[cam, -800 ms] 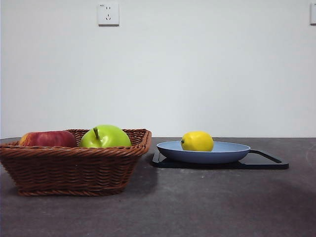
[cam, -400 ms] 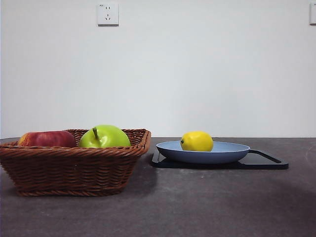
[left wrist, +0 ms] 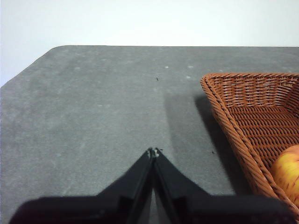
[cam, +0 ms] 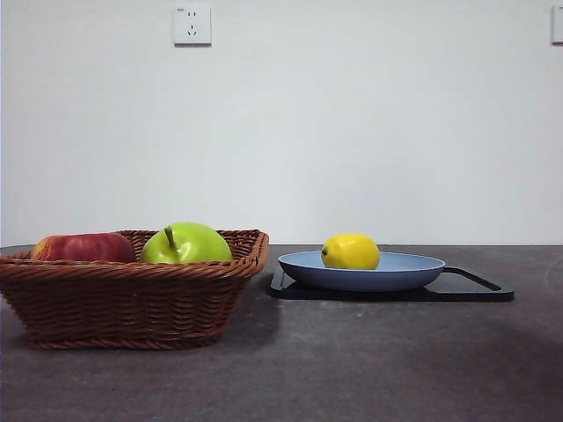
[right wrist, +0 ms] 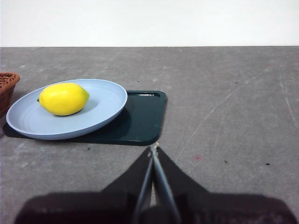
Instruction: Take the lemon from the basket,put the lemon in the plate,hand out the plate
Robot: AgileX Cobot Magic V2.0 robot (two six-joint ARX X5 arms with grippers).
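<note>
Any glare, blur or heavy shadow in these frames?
Front view: sharp, even light, soft shadow right of the basket. Left wrist view: basket casts a dark band on the table. Right wrist view: no glare, lemon and plate crisp, gripper base soft.

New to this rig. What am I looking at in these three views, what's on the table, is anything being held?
It is a two-armed robot at a dark table. The front view looks level across the table from a low camera; the other two come from cameras on each wrist.

A wicker basket holds a green apple and a red apple. Beside it a light-blue plate sits on a black tray, with the lemon lying in the plate.

The left gripper is shut and empty over bare table near the basket. The right gripper is shut and empty, short of the tray. Nothing is held.
</note>
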